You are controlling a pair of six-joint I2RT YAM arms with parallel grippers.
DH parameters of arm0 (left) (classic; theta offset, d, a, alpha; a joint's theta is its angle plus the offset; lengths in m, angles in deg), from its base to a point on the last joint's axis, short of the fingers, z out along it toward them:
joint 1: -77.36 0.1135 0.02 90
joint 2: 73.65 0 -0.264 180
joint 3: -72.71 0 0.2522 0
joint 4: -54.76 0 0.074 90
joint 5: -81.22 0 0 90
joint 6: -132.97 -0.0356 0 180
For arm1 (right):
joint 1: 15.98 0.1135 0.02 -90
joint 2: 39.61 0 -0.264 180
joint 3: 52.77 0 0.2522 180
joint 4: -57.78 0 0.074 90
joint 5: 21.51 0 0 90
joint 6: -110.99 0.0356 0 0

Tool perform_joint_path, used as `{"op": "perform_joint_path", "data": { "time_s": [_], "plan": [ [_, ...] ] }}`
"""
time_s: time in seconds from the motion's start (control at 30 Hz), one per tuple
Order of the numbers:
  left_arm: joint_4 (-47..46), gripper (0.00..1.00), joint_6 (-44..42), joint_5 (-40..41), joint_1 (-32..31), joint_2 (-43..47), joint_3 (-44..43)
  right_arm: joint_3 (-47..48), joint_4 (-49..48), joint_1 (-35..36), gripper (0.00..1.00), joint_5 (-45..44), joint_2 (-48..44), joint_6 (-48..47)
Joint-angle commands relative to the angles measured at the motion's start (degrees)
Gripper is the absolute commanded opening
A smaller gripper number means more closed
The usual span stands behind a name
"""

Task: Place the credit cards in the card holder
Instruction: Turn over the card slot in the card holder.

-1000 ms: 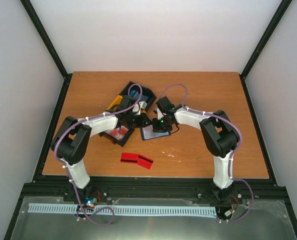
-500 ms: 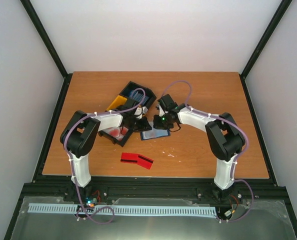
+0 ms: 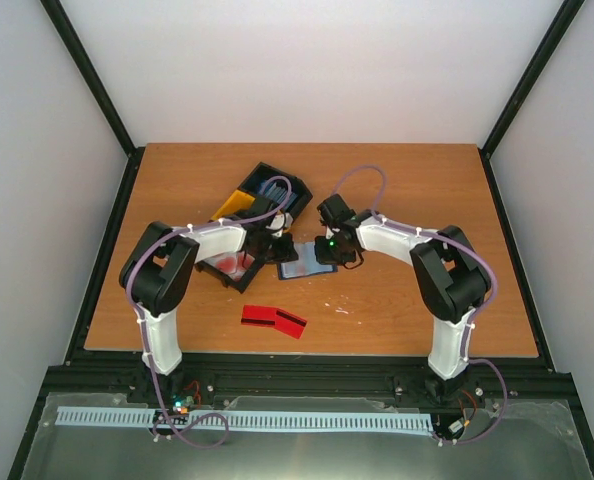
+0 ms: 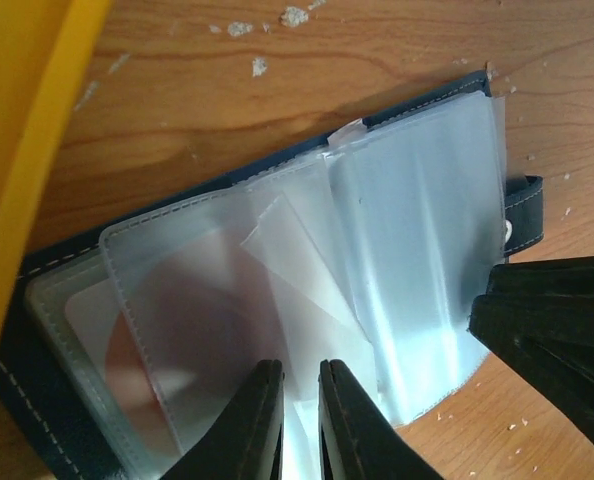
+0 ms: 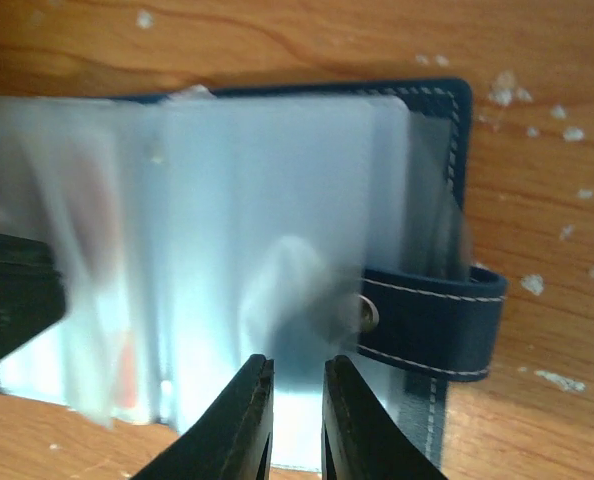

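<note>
Wood table (image 3: pixel 397 190); white walls (image 3: pixel 317 70); blk frame (image 3: pixel 89 75)

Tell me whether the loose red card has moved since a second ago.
No. The loose red card lies at the same spot toward the front of the table.

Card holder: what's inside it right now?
The open card holder holds fanned-out clear sleeves. A reddish card shows faintly through those on one side. Whether the rest hold cards is hidden by overlapping plastic.
</note>
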Motion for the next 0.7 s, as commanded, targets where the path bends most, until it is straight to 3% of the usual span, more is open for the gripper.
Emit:
{"op": "perform_joint_path", "data": {
  "time_s": [0.0, 0.2, 0.67],
  "plan": [
    [5.7, 0.13, -3.2, 4.3, 0.2, 0.3, -1.8, -0.2, 2.8, -0.4, 0.16, -2.2, 1.9, 0.9],
    [4.8, 0.21, -7.5, 1.8, 0.0, 3.5, -3.1, 2.0, 2.7, -0.4, 0.16, -1.9, -1.3, 0.0],
    [3.6, 0.62, -14.4, 3.7, 3.7, 23.6, 0.5, 1.6, 1.3, -1.0, 0.19, -1.3, -12.8, -2.0]
  ]
}}
